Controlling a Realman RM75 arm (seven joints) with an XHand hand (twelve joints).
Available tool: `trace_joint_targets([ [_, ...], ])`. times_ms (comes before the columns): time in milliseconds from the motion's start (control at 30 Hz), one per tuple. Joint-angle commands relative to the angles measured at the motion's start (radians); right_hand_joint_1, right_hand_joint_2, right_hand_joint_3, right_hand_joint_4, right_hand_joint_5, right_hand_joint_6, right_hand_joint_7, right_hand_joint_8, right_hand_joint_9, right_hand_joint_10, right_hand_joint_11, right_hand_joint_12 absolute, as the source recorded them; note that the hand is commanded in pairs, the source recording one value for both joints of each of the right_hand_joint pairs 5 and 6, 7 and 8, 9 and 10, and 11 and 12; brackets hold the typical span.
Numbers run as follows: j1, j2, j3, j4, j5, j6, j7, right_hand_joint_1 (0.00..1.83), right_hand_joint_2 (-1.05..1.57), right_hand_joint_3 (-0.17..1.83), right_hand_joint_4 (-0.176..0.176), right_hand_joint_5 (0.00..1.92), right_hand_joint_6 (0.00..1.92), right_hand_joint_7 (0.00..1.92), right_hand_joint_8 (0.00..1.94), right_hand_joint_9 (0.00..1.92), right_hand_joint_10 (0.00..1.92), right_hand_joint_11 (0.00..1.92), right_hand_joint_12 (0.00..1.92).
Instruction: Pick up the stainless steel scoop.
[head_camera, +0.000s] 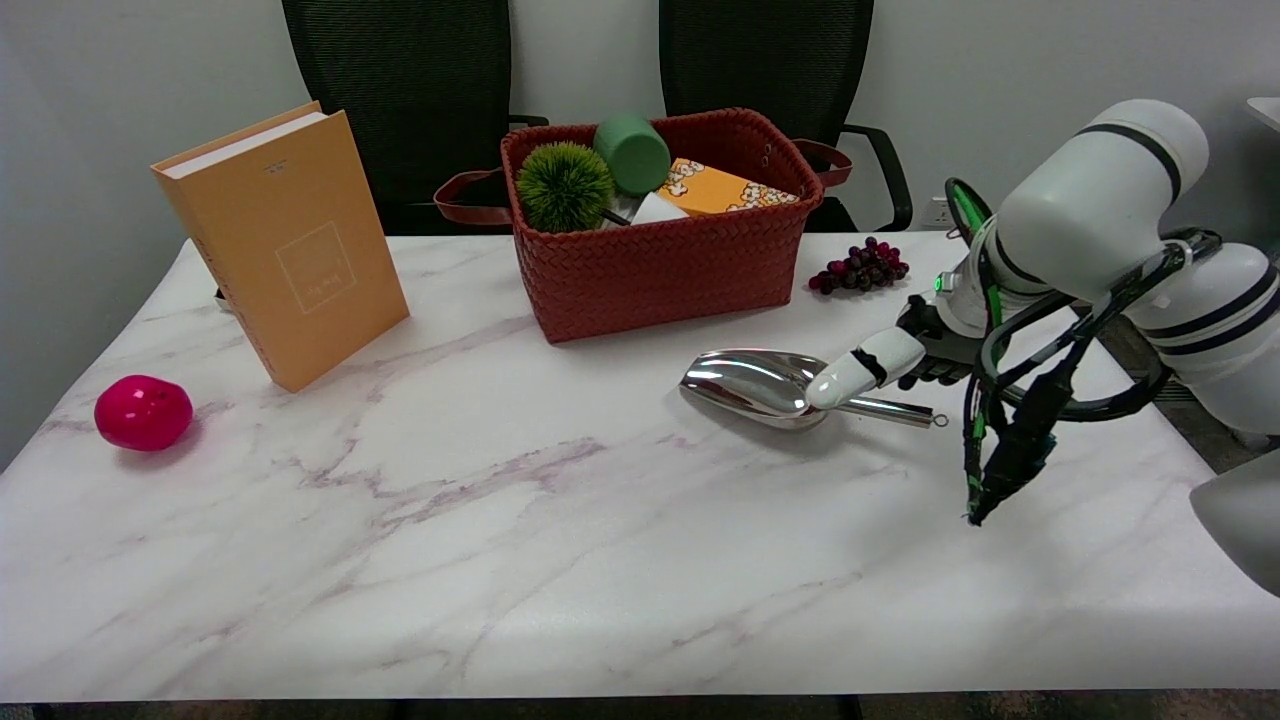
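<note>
White-tipped fingers (845, 378) of the right hand (905, 358) reach out low and leftward over the neck of the stainless steel scoop (775, 388), where bowl meets handle; whether they touch or grip it, or how the rest lie, I cannot tell, since the wrist and black cables hide them. The scoop lies flat on the marble table (560, 540) toward its right edge, in front of the red woven basket (665, 265), long axis running across the table, open bowl pointing left, thin handle pointing right.

orange book (290, 245), red woven basket (665, 255), pink ball (143, 412)
</note>
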Motion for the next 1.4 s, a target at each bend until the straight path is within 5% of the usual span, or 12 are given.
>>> trace_joint_targets([
  [33, -0.038, -0.017, -0.002, -0.027, -0.003, 0.027, 0.011, 0.92, -0.37, 0.19, 0.000, 0.12, 0.12, 0.17, 0.17, 0.00, 0.00, 0.00, 0.00],
  [1400, -0.037, -0.017, 0.007, -0.078, -0.002, 0.042, -0.010, 0.93, -0.38, 0.22, 0.000, 0.07, 0.07, 0.19, 0.19, 0.00, 0.00, 0.00, 0.00],
])
